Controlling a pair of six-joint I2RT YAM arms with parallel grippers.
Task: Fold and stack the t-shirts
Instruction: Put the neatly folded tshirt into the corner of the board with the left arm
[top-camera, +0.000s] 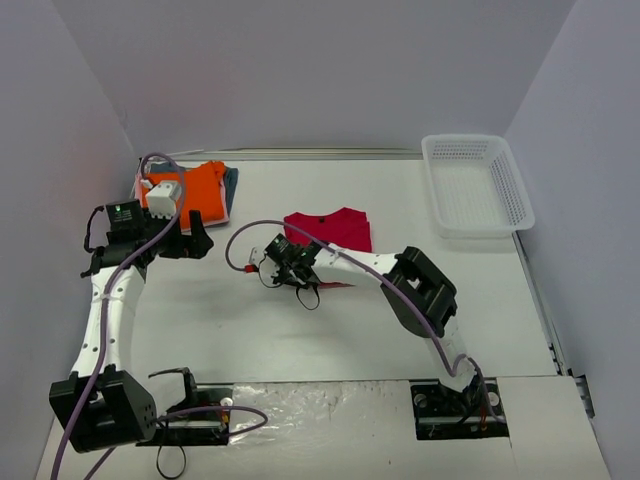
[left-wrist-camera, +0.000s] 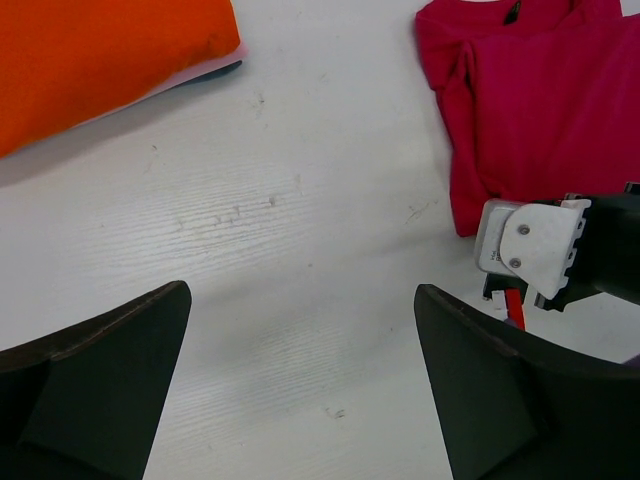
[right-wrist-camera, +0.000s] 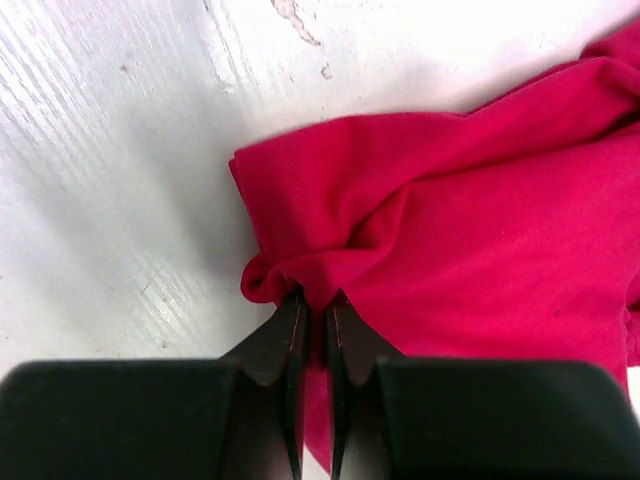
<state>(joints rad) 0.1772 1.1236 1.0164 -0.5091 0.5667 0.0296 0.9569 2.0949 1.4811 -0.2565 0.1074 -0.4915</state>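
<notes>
A crimson-red t-shirt (top-camera: 335, 229) lies partly folded in the middle of the table; it also shows in the left wrist view (left-wrist-camera: 545, 110) and the right wrist view (right-wrist-camera: 480, 250). My right gripper (top-camera: 292, 262) (right-wrist-camera: 317, 300) is shut on a bunched fold at the shirt's near left edge. A folded orange t-shirt (top-camera: 203, 188) (left-wrist-camera: 90, 60) tops a stack at the back left, with pale pink and grey-blue cloth edges (top-camera: 231, 186) showing under it. My left gripper (top-camera: 195, 238) (left-wrist-camera: 300, 330) is open and empty, over bare table between the stack and the red shirt.
A white mesh basket (top-camera: 477, 183) stands at the back right corner. Grey walls close the table on the left, back and right. The right arm's wrist (left-wrist-camera: 545, 250) and cable lie beside the red shirt's left edge.
</notes>
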